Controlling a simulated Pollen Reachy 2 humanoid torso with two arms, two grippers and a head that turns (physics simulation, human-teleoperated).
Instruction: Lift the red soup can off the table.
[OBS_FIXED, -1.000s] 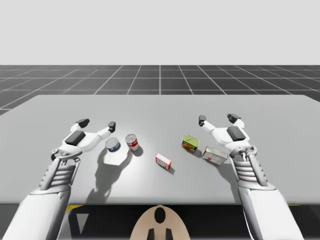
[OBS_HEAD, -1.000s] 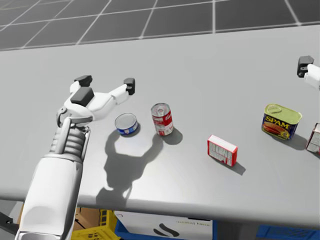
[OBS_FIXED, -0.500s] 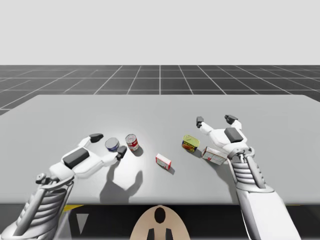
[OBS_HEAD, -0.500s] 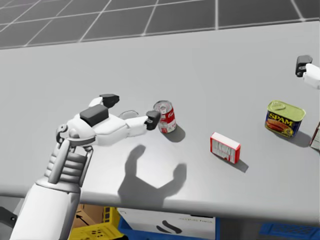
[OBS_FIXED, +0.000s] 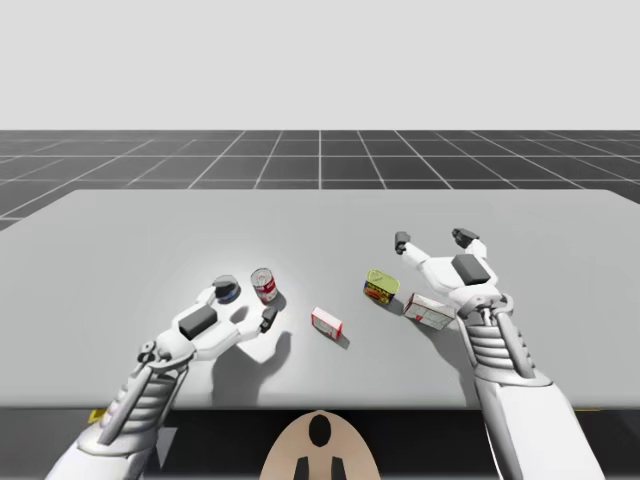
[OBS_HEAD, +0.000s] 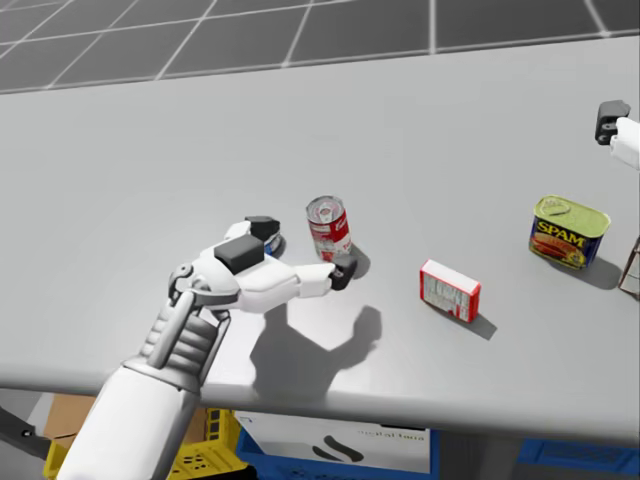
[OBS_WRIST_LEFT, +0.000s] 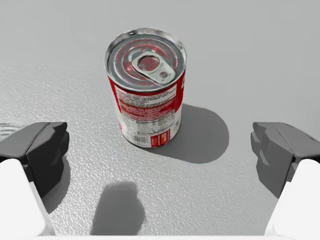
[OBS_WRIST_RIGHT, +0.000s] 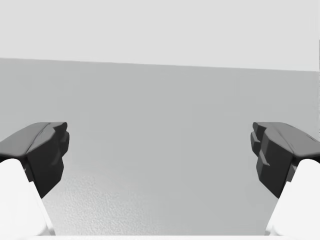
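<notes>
Approach step: left gripper (OBS_WRIST_LEFT: 160, 150) wide apart, red can (OBS_WRIST_LEFT: 147, 92) upright on bench (OBS_WRIST_LEFT: 260, 45) just ahead of it, centred, untouched. Next: ease fwd till fingers flank can, close, lift. Right gripper (OBS_WRIST_RIGHT: 160, 150) apart, holds nothing

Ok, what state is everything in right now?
Red soup can: upright on the table, not gripped.
Left gripper: open, soup can just ahead, untouched.
Right gripper: open, empty.
Blue can: flat on the table.
Small red box: lying on the table.
Yellow-topped tin: standing on the table.
White box: lying flat.
</notes>
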